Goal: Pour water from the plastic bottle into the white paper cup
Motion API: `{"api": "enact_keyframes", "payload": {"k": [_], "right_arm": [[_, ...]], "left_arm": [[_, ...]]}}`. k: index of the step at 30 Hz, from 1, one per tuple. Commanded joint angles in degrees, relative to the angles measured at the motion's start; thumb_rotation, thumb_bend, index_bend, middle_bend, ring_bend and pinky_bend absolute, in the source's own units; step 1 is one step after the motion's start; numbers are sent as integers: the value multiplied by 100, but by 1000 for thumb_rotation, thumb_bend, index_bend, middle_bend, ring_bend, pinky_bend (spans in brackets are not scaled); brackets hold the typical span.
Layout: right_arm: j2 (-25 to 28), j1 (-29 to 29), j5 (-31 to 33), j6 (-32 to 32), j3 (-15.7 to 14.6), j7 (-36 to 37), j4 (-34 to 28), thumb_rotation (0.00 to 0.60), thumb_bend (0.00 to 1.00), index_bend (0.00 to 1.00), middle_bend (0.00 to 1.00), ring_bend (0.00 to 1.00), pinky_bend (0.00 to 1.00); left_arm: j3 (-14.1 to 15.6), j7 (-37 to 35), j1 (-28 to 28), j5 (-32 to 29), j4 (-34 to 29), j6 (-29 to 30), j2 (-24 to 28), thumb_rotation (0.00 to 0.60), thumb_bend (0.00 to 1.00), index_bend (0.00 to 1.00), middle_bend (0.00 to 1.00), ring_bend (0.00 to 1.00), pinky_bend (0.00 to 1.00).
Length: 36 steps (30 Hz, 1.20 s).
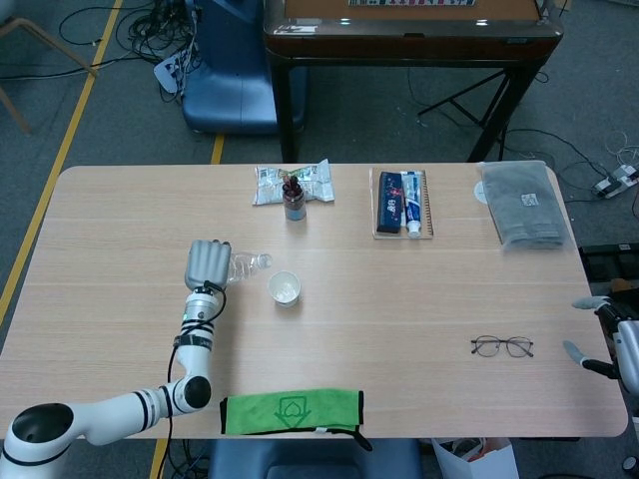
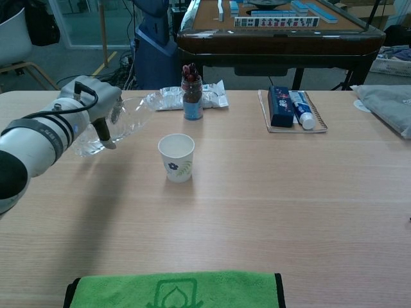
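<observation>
On the left half of the light wooden table [image 1: 419, 299], left hand [image 1: 207, 263] wrapped around a clear plastic bottle [image 1: 243, 266], holding it up off the wood. Seen from the chest camera, same hand [image 2: 90, 102] gripping the bottle [image 2: 128, 115] near its base, bottle tipped with its neck pointing up toward 2 o'clock, open mouth aimed away from the cup. Just beside the bottle, at 4 o'clock from it, white paper cup [image 2: 176, 156] standing upright with a small leaf print on its side, not touching bottle or hand. From the head camera, cup [image 1: 285, 288] at 3 o'clock from the hand, round top open.

Beyond the cup at 12 o'clock, small jar [image 2: 191, 98] with dark red things inside, in front of crinkly snack packets [image 2: 192, 97]. Further at 2 o'clock, spiral notebook [image 1: 402, 217] holding a dark box and a toothpaste tube. Grey folded cloth [image 1: 525, 203] near the far right edge. Eyeglasses [image 1: 502, 347] lying well apart at 4 o'clock. Green towel [image 1: 291, 410] along the near edge at 6 o'clock.

At the right table edge, right hand [image 1: 607, 339] only partly showing, fingers apart, holding nothing.
</observation>
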Motion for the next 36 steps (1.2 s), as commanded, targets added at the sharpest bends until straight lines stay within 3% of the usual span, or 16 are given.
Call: {"api": "enact_keyframes", "payload": {"k": [1,13,21,36], "right_arm": [[-11,4,5,-8,-2,-23,5,600,182,377,365,376,575],[-40,10,13,-22,-11,-100,7,600,182,377,365,376,575],[-62,23,25,-56,-19,-144,15,600,181,377,365,376,575],[-119,56,99,-156,-23,-252,64,600,182,377,365,376,575]], "left_arm": [[-243,-656,179,-40,-176,209,88,600,178,596,600,592,755],[-751,-3051,784,190,-291,673,64,600,178,594,603,592,756],[-736,-3736,1169,154,-292,686,209,600,177,589,603,591,755],[-466,-5021,1731,599,352,759,52,600,177,575,603,584,755]]}}
